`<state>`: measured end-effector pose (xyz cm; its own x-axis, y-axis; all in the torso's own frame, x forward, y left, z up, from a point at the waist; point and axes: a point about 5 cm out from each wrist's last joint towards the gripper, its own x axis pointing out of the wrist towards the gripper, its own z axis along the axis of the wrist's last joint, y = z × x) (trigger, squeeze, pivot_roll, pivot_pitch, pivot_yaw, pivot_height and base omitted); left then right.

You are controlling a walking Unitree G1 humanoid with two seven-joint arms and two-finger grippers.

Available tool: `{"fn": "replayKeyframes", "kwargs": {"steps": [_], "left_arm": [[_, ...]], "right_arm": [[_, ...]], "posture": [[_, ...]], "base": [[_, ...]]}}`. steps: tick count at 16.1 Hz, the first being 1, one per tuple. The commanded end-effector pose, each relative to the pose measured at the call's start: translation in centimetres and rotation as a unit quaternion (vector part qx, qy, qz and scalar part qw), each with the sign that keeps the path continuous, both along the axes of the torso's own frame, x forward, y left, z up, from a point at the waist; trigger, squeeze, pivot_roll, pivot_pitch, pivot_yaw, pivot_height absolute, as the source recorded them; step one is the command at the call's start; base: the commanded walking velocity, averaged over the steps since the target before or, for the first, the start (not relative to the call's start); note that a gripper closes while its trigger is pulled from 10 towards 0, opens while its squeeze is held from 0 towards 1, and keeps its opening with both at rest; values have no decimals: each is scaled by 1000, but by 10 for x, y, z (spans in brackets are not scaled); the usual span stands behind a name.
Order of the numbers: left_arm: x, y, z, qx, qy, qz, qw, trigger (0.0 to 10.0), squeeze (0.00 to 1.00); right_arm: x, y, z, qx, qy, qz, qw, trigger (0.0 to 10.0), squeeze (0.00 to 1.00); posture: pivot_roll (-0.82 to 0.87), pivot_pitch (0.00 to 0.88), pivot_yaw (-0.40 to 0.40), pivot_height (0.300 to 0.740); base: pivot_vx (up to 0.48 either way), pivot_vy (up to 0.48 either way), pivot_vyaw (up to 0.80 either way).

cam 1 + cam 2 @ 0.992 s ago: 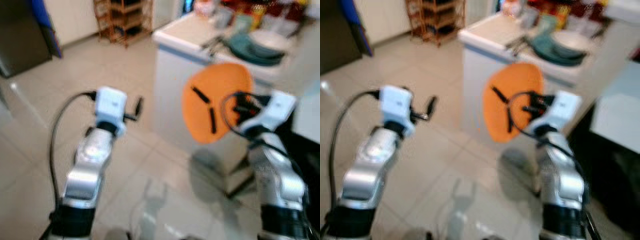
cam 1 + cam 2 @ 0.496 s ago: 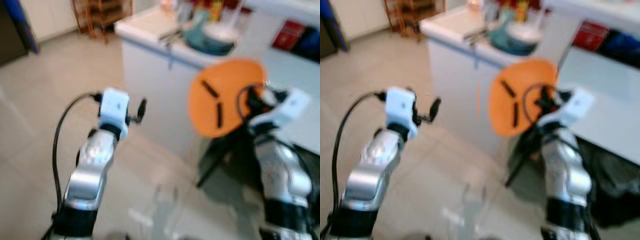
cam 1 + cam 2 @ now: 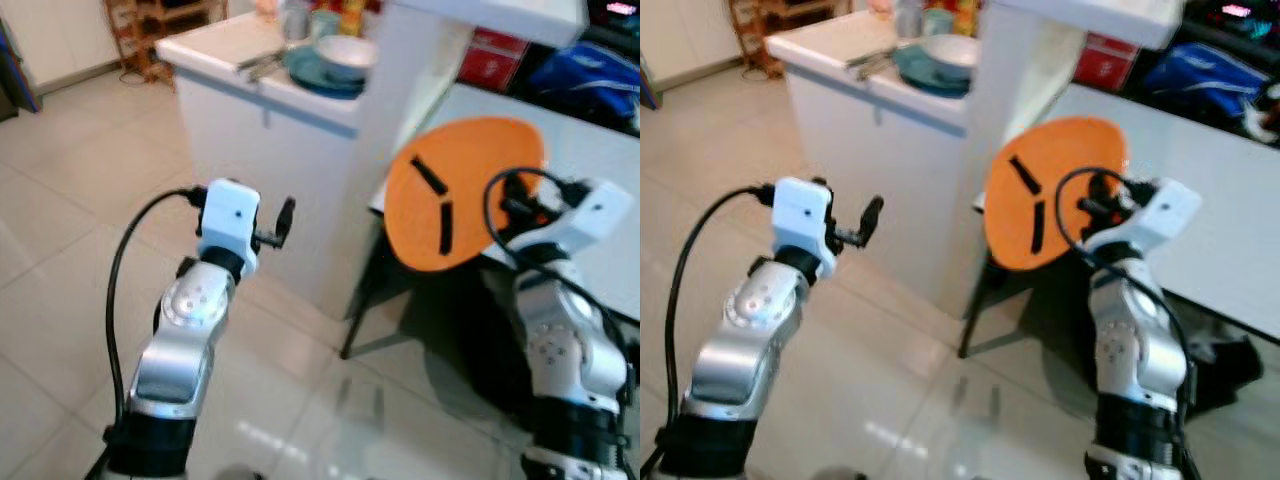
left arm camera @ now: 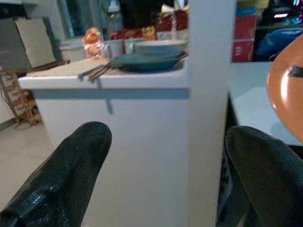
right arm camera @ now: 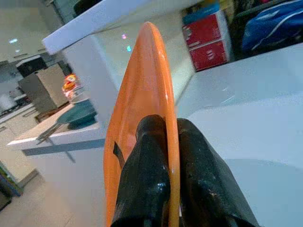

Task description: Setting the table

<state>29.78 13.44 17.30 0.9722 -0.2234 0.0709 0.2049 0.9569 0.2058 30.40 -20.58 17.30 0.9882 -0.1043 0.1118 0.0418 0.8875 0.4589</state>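
**A:** So where's the plate [image 3: 465, 195] at? Looks like it's sitting right of centre in the head view.

**B:** Yep, the right gripper [image 3: 437, 202] has it pinched at the rim, one finger on each face. The wrist cam shows the fingers [image 5: 147, 175] squeezed tight on the orange edge. The plate's basically standing on edge, its face turned toward the robot's left and tilted a bit back, with its long way running from bottom up to the upper right.

**A:** And the left gripper [image 3: 284, 218]?

**B:** It's up at centre-left, holding nothing, with its fingers [image 4: 75, 165] spread wide apart in its wrist view.

**A:** Any room to move?

**B:** The table [image 3: 1200, 190] takes up the right side, and the plate's upper part overlaps its near edge in the picture. I can't tell if they're touching. A white pillar [image 3: 410, 90] stands just behind the plate. The counter [image 3: 230, 60] in the upper left has a stack of dishes [image 3: 325, 65] near its edge. There's open tile floor [image 3: 60, 230] along the left and bottom.
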Motion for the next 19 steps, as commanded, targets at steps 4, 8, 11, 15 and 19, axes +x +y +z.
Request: {"fn": "replayKeyframes", "kwargs": {"steps": [4,8,11,15,19], "left_arm": [[-1,1,1,1,-1,0,1000,10000,0],[-1,1,1,2,-1,-1,1000,10000,0],[-1,0,1,2,0,-6,1000,10000,0],[-1,-5,1,2,0,-12,1000,10000,0],[-1,-5,1,1,0,-14,1000,10000,0]], "right_arm": [[4,0,16,89,-38,6,995,10000,0],[3,1,16,99,-40,10,994,10000,0],[2,-1,15,106,-34,2,994,10000,0],[0,-1,10,64,-15,-8,998,10000,0],[-1,3,6,71,-6,-1,997,10000,0]], "posture": [[50,0,-73,740],[51,1,-70,740],[45,4,-63,740],[38,14,-62,740],[37,18,-62,740]], "base": [[0,-480,0],[0,-480,0],[0,-480,0],[0,-480,0],[0,-480,0]]}}
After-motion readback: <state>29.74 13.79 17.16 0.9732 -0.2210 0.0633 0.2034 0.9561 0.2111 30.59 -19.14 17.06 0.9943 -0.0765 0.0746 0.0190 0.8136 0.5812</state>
